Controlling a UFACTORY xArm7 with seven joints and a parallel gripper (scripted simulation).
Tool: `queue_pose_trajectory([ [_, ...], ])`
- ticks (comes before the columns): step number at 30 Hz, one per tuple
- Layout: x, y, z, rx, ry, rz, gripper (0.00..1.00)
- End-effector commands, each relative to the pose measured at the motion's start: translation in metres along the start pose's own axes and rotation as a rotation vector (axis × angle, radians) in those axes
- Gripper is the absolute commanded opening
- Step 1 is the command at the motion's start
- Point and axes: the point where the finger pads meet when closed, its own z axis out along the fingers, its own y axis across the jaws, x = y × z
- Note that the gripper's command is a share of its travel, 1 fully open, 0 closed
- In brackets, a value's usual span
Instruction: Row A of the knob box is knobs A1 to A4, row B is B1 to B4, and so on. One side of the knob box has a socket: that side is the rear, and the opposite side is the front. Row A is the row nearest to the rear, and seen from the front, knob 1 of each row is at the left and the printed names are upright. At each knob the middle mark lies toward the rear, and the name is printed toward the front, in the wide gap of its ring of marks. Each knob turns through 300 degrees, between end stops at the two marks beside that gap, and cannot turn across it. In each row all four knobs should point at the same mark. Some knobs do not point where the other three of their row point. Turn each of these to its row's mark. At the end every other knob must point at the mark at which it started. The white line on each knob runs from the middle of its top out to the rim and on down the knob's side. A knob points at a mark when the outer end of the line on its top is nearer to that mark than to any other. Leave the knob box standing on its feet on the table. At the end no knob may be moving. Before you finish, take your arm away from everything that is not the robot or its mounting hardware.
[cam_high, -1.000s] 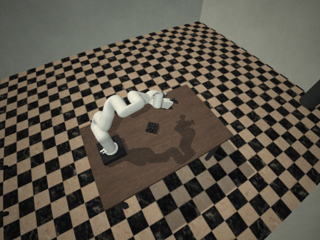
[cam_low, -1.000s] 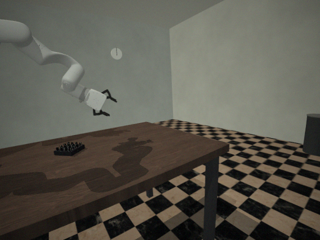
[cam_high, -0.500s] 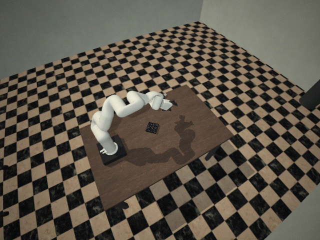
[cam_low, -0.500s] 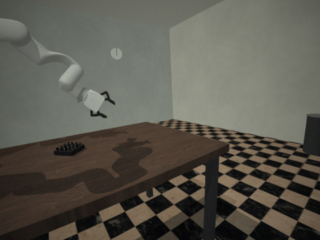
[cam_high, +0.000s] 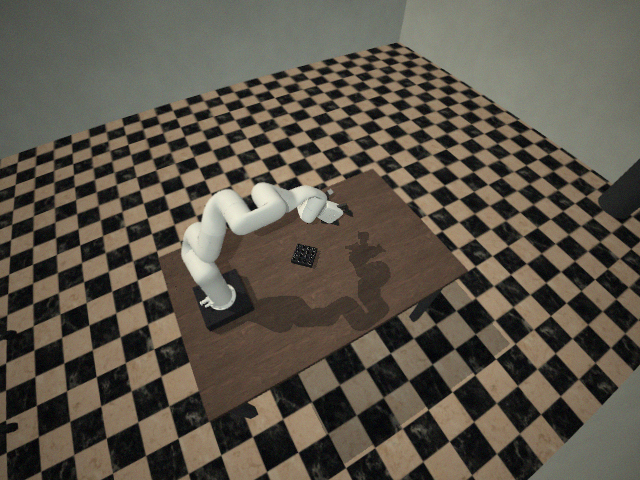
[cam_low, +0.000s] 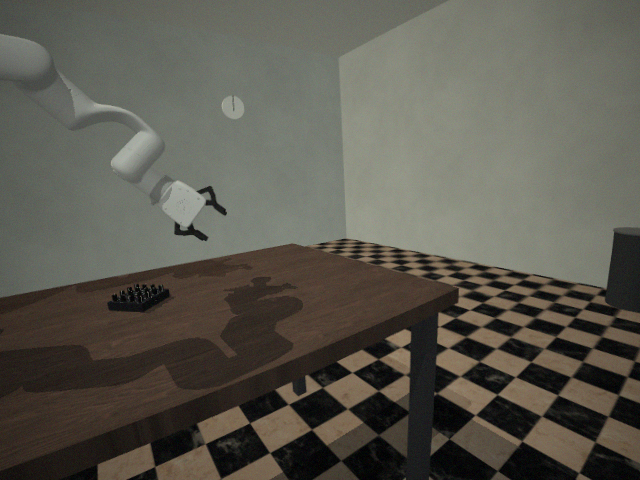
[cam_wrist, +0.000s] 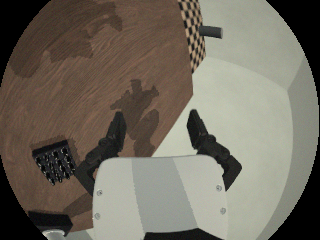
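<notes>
White arm's black two-finger gripper (cam_low: 207, 221) is hanging mid-left, fingers apart, w/ nothing between them. Small black knob box (cam_low: 138, 298) is sitting lower left on brown wooden table (cam_low: 330, 289). Should be coming down over the box, reading lines before gripping any knob.

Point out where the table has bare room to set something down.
Broad bare wood runs from the knob box to the table's right edge, and from the box toward the near edge; only the arm's shadow lies there. The left end is crowded by the base plate. The open pincer hangs high, holding nothing.
</notes>
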Motion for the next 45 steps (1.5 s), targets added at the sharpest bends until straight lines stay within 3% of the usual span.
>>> queue_pose_trajectory([
  [1,-0.007,-0.007,-0.003,0.038,-0.023,0.020,1.00],
  [2,-0.015,-0.017,-0.006,0.080,-0.047,0.037,1.00],
  [17,-0.015,-0.017,-0.006,0.080,-0.047,0.037,1.00],
  [19,-0.031,-0.038,-0.013,0.169,-0.090,0.071,1.00],
  [34,-0.031,-0.038,-0.013,0.169,-0.090,0.071,1.00],
  [36,-0.045,-0.060,-0.021,0.260,-0.127,0.103,1.00],
  [45,-0.045,-0.060,-0.021,0.260,-0.127,0.103,1.00],
])
